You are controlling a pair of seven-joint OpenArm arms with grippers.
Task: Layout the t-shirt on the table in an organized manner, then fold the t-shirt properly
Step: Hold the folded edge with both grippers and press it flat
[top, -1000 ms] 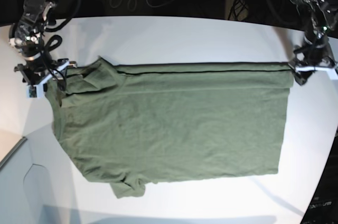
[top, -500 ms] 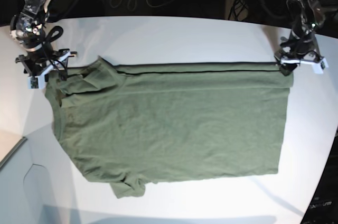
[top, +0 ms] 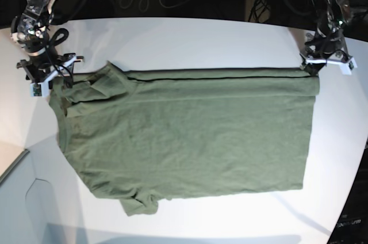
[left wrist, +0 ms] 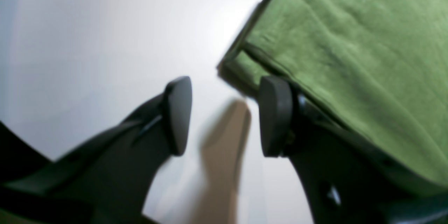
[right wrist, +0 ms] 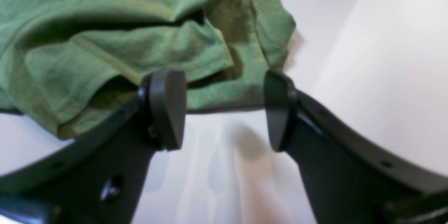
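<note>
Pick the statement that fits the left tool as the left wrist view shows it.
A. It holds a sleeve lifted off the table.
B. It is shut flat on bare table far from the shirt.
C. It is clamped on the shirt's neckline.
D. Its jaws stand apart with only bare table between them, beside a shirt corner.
D: the left tool has a clear gap over the white table, with the t-shirt corner just beyond one fingertip.

The t-shirt (top: 190,137) lies spread across the middle of the table (top: 190,39), folded over along its far edge. One gripper (top: 49,77) sits over its left far corner, the other (top: 326,64) off its right far corner (just beside the cloth).
</note>
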